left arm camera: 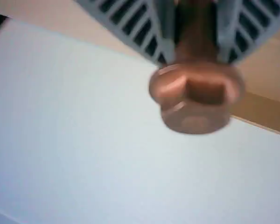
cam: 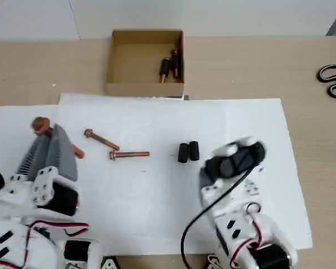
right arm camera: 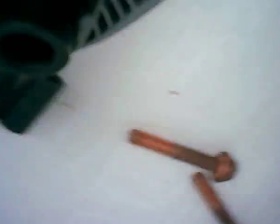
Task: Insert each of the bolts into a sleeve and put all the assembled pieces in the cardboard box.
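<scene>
My left gripper (cam: 51, 137) is at the left of the white paper, shut on a copper bolt (cam: 41, 124). The bolt's hex head (left arm camera: 196, 98) sticks out past the grey fingers (left arm camera: 126, 23). Two loose bolts (cam: 101, 139) (cam: 129, 154) lie on the paper, and both bolts (right arm camera: 177, 151) (right arm camera: 212, 198) also appear in the right wrist view. Two black sleeves (cam: 188, 151) lie side by side mid-paper. My right gripper (right arm camera: 51, 32) holds a black sleeve (right arm camera: 25, 49) with its bore facing the camera. The cardboard box (cam: 119, 56) at the back holds assembled pieces (cam: 169, 66).
The white paper sheet (cam: 157, 202) covers most of the tan table. Scissors (cam: 334, 80) lie at the far right edge. The right arm's wrist (cam: 235, 159) hangs just right of the loose sleeves, with a black cable (cam: 204, 221) trailing toward the front.
</scene>
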Robot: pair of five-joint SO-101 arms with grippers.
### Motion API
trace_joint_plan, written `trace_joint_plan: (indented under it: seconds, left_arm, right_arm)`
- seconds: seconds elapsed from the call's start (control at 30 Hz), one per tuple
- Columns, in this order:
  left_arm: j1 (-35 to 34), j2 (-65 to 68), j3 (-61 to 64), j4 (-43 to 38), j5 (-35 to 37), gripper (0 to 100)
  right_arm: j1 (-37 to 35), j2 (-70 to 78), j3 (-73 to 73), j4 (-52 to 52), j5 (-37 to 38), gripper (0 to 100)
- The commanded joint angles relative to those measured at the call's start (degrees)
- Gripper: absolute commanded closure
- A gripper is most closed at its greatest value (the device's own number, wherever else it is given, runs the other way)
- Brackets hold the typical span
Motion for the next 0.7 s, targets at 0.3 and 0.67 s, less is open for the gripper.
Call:
trace_joint_plan:
  seconds: [0.3,0.67]
  left_arm:
    - [18.7,-1.0,7.2,-7.1,6.4,99]
    - [27.3,-1.3,13.2,-6.9,6.4,99]
  right_arm:
    - [-13.5,-1.0,1.1,-1.7,0.8,99.6]
    - [-23.0,-1.0,0.4,-3.1,0.8,99.6]
